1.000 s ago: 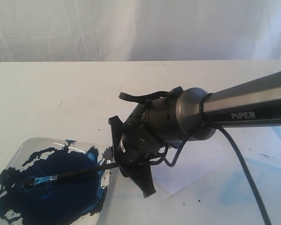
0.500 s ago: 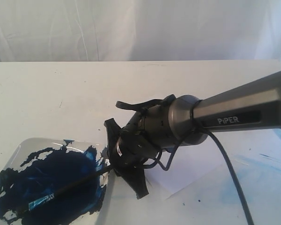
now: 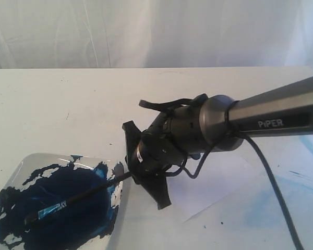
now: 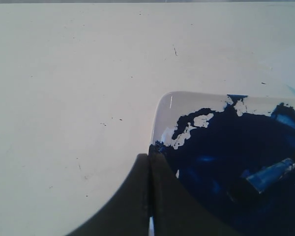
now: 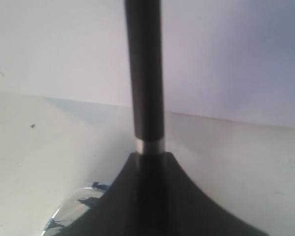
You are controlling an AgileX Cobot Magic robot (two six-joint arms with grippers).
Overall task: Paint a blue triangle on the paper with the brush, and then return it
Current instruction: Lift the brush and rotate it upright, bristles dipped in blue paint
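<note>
My right gripper reaches across from the right and is shut on the black handle of the brush. The brush slants down to the left, and its blue-stained ferrule and tip lie in the dark blue paint of the white tray. In the right wrist view the handle stands straight out of the closed gripper. The paper lies under the arm and is partly hidden; no blue triangle shows on its visible part. My left gripper is shut and empty, hovering at the tray's corner, with the ferrule beyond it.
Pale blue smears of old paint mark the table to the right of the paper. The right arm's black cable hangs over that side. A white curtain closes off the back of the table.
The right gripper dipped left and lower, then came back right and a little up. The brush tip slid across the paint toward the tray's near side and stays in it.
</note>
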